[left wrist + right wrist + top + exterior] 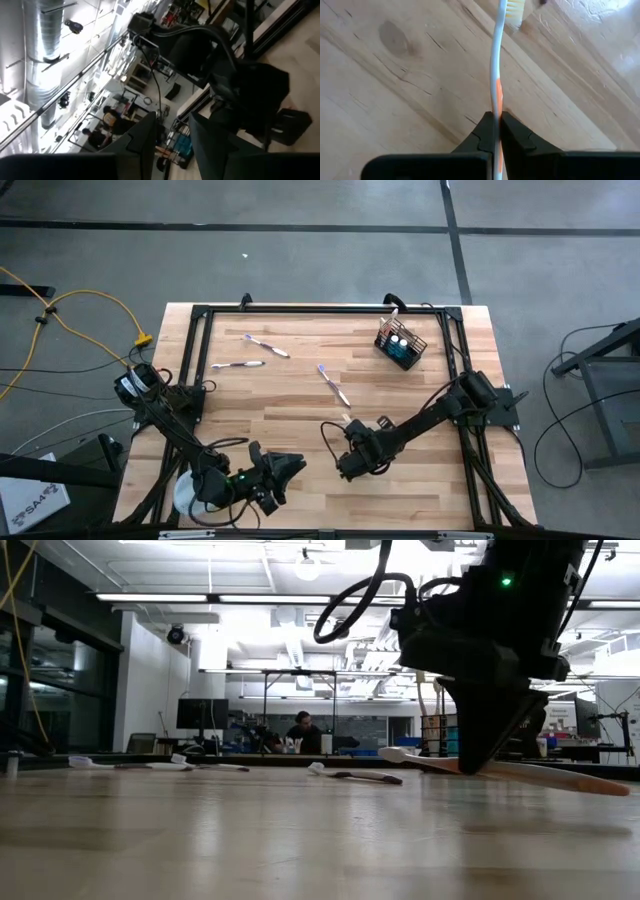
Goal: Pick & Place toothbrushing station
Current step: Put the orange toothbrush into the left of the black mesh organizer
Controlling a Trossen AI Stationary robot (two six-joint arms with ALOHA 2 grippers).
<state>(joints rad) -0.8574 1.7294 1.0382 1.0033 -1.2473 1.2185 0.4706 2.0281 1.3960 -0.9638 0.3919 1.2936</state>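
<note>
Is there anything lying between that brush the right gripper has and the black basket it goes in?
Nothing visible: bare wood runs from the right gripper, shut on the orange-striped toothbrush, to the mesh holder.

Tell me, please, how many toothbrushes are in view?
4: one toothbrush far-left, another beside it, one mid-table, one in the right claw; the mesh holder may hide more.

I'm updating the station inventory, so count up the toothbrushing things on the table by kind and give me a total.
Thin pale toothbrushes lying loose on the table: 3
White and orange toothbrush held in the right gripper: 1
Toothbrush standing in the holder: 1
Small blue tubes in the holder: 2
Black wire-mesh boxy holder: 1
Total: 8
</note>
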